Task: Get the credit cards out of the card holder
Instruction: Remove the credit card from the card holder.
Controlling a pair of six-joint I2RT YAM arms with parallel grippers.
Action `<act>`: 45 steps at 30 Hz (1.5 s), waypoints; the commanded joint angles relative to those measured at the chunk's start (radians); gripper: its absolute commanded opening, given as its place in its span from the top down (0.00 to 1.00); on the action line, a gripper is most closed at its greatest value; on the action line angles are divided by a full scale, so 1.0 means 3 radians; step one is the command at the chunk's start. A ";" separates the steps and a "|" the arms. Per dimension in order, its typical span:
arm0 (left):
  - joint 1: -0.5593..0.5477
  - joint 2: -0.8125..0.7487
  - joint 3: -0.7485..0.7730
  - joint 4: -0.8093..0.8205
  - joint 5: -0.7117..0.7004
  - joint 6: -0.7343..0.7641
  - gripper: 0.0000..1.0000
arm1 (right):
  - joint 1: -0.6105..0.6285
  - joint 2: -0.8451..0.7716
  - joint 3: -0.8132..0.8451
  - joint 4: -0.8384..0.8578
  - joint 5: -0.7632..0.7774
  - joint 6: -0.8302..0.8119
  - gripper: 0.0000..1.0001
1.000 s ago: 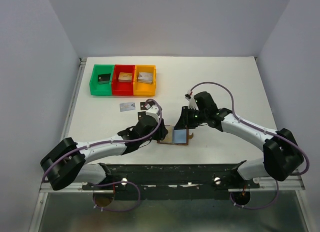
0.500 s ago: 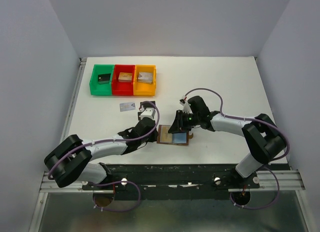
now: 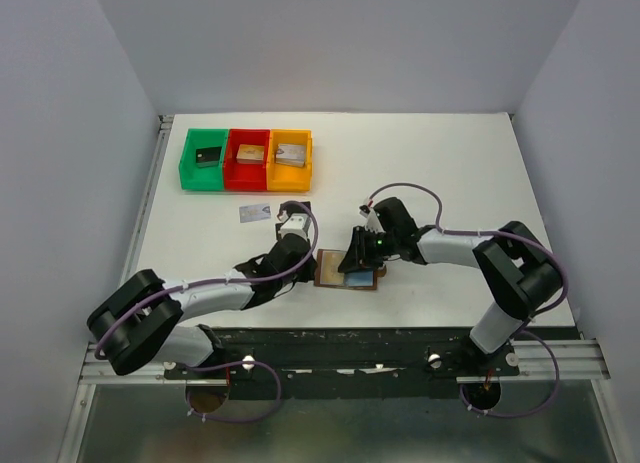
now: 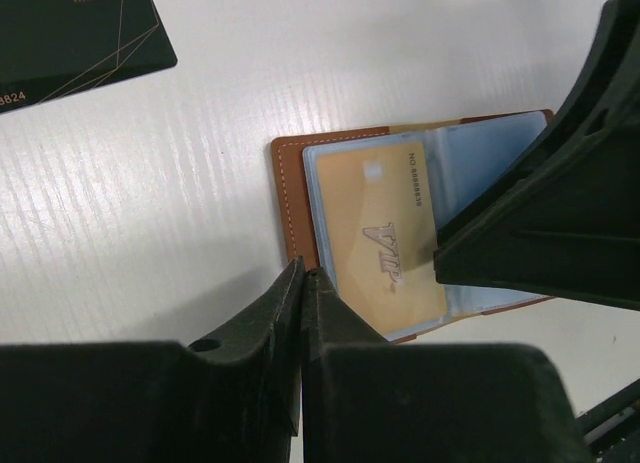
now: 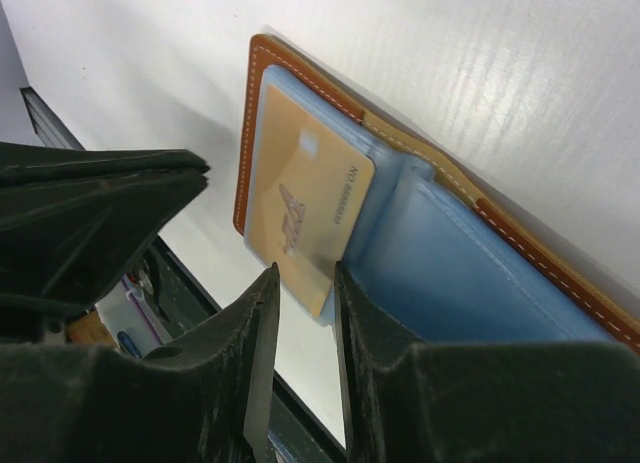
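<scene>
The card holder (image 3: 346, 280) lies open and flat on the desk (image 3: 440, 163), near the front edge and about midway between the two arms. Its brown leather shows as a stitched border around a light blue lining. A gold card (image 4: 375, 243) sits in the clear pocket of the half nearer the left arm, face up and still inside. The other half shows only blue lining.

The right claw (image 5: 305, 278) is down on the holder by its fold. Its fingers are slightly spread, with a narrow gap between them, and the gold card's near edge shows in that gap. Nothing looks clamped.

The left claw (image 4: 303, 275) is low at the holder's outer brown edge, close to a corner. Its fingers are pressed almost together, with only a thin slit left. Whether the tips nip the leather or only press beside it I cannot tell.

A black card (image 4: 70, 28) lies flat on the desk just behind the left claw, apart from the holder. A silvery card (image 3: 256, 213) lies a little further to the left.

Well behind these, a green tray (image 3: 189, 163), a red tray (image 3: 232, 168) and an orange tray (image 3: 306, 163) stand touching in a row. Each holds a small block (image 3: 208, 157).
</scene>
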 commanded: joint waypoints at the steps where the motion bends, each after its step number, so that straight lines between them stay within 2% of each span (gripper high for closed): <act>1: 0.0012 -0.0194 -0.0098 0.0257 -0.0037 0.0005 0.84 | 0.0010 0.0065 -0.0061 0.0094 0.0072 -0.0023 0.63; 12: 0.0012 -0.0005 -0.0037 0.0339 0.0122 0.0041 0.85 | 0.0015 0.0116 -0.0072 0.0104 0.0092 -0.0049 0.62; 21: 0.0017 0.0194 0.0060 0.0094 0.0086 0.0046 0.96 | 0.0005 0.0157 -0.0102 0.0201 0.0092 0.0064 0.62; 28: 0.0017 0.0301 0.0065 0.0068 0.0107 0.0041 0.97 | -0.0020 0.0141 -0.0133 0.0232 0.0153 0.0156 0.61; 32: 0.0017 0.0251 0.0040 0.0027 0.0056 0.0020 0.98 | -0.0036 0.0141 -0.0143 0.0212 0.0199 0.0161 0.61; 40: 0.0017 -0.0174 -0.0109 0.0195 -0.0103 0.0025 0.94 | -0.0036 0.0167 -0.0046 -0.0034 0.0296 -0.0018 0.61; 45: 0.0017 -0.0082 -0.0037 0.0293 0.0009 0.0092 0.94 | -0.0036 0.0172 -0.0041 -0.0060 0.0302 -0.0044 0.61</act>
